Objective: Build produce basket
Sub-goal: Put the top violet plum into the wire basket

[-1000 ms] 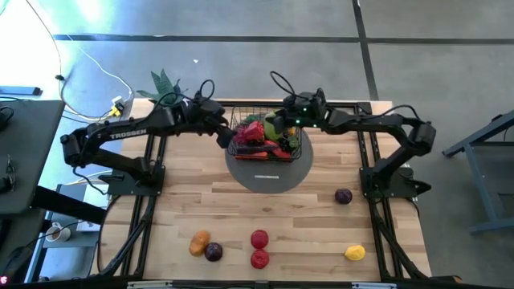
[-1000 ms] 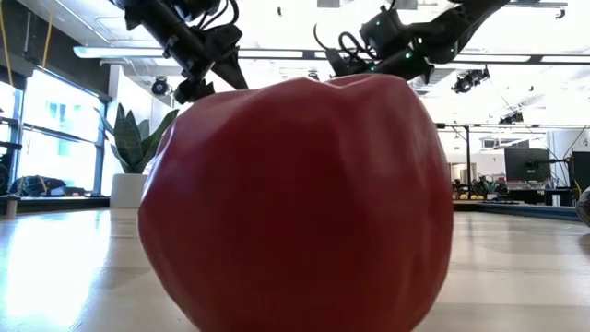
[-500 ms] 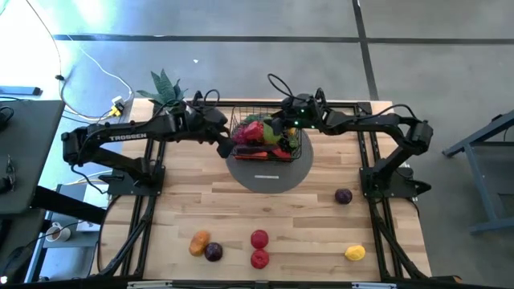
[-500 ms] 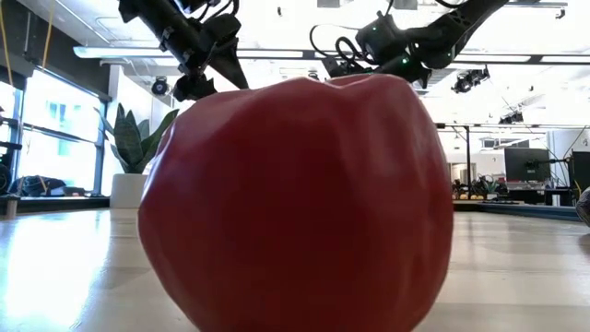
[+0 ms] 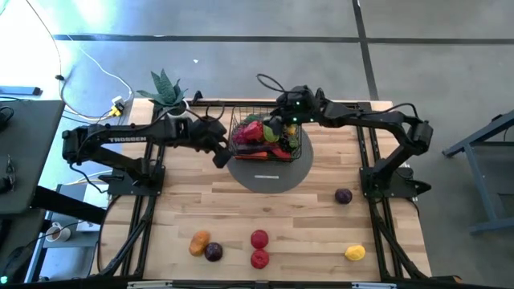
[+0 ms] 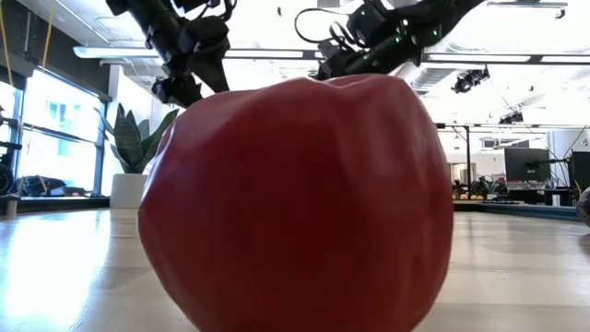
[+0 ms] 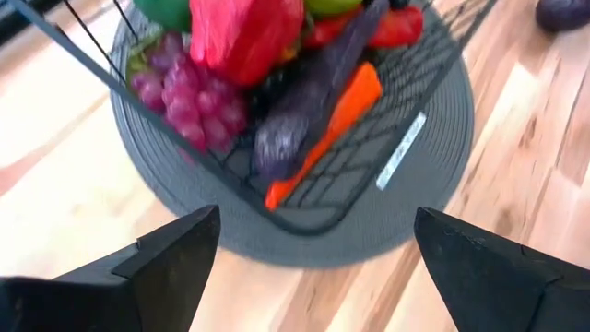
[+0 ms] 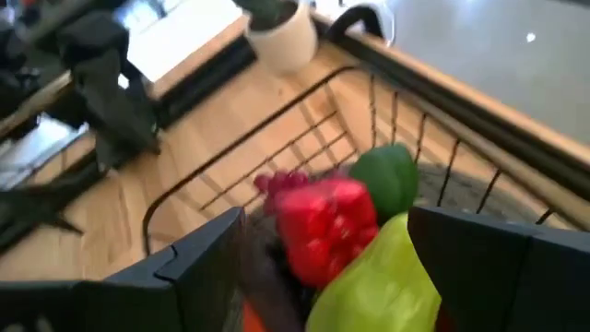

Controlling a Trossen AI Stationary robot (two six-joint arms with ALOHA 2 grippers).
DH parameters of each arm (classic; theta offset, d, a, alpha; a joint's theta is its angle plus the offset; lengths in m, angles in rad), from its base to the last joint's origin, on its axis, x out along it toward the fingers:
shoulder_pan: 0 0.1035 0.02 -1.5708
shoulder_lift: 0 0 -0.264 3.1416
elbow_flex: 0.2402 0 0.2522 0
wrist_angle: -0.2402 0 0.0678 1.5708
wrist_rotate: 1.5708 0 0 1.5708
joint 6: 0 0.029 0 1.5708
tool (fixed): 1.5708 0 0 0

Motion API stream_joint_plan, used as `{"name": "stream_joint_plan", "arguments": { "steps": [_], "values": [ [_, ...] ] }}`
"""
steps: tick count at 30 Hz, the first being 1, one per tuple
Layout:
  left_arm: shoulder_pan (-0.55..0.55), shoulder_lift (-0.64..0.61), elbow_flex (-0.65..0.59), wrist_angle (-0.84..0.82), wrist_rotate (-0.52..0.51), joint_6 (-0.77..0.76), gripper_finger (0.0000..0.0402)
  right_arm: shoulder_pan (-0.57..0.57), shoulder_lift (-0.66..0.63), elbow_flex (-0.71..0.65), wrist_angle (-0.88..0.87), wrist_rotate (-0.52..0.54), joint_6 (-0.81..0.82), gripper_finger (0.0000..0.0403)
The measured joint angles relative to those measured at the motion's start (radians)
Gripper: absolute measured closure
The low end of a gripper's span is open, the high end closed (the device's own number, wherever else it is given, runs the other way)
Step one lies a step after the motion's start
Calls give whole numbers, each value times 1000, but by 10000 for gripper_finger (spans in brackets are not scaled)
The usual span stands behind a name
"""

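Both arms reach inward, the left hand (image 5: 222, 152) and right hand (image 5: 275, 128) each with fingers spread, holding nothing.

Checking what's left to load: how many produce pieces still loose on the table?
6: orange piece, dark purple one, two red ones, yellow one, purple one.

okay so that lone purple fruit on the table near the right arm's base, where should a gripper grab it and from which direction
Grip the purple fruit across its middle, coming straight down from above. It looks small and roundish, sits alone on bare wood with free space all round, so fingers could probably close on either side without bumping anything. The right gripper, open over the basket, belongs to the nearer arm.
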Motion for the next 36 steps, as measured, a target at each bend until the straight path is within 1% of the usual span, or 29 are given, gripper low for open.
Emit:
{"name": "stream_joint_plan", "arguments": {
  "steps": [4,7,12,23,26,29,36],
  "values": [
    [-36,-4,0,-52,-2,0,48,34,0,56,-124,0,-1,116],
    [-62,-4,0,-74,-2,0,48,62,0,83,-183,4,11,116],
    [-115,-23,0,-122,6,-5,48,130,-1,127,-257,4,112,116],
    [-269,-83,1,-218,10,-56,48,366,-2,148,-287,7,285,116],
    [-312,-94,1,-218,10,-78,48,430,-2,148,-292,37,327,116],
    [-352,-98,1,-218,10,-89,48,489,-2,148,-332,81,408,116],
    [-440,-98,1,-224,4,-106,48,607,-2,148,-529,207,642,116]
  ]
}}
